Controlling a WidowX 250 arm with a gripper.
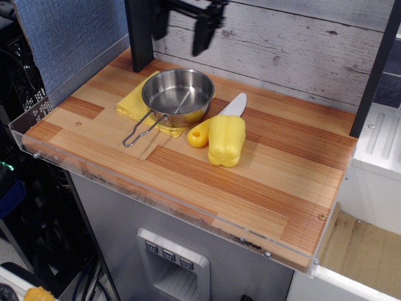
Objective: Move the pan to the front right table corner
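Pepper [226, 140] and knife [216, 119] lie just beside pan [178, 95]

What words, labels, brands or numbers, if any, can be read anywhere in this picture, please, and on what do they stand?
None can be read.
The pan, knife, pepper and cloth show no print.
The three grey buttons under the table bear marks too small to read.

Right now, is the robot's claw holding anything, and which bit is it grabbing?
Nothing. The gripper hangs open in the air above the pan, with empty space between its fingers. The pan sits on the yellow cloth, untouched.
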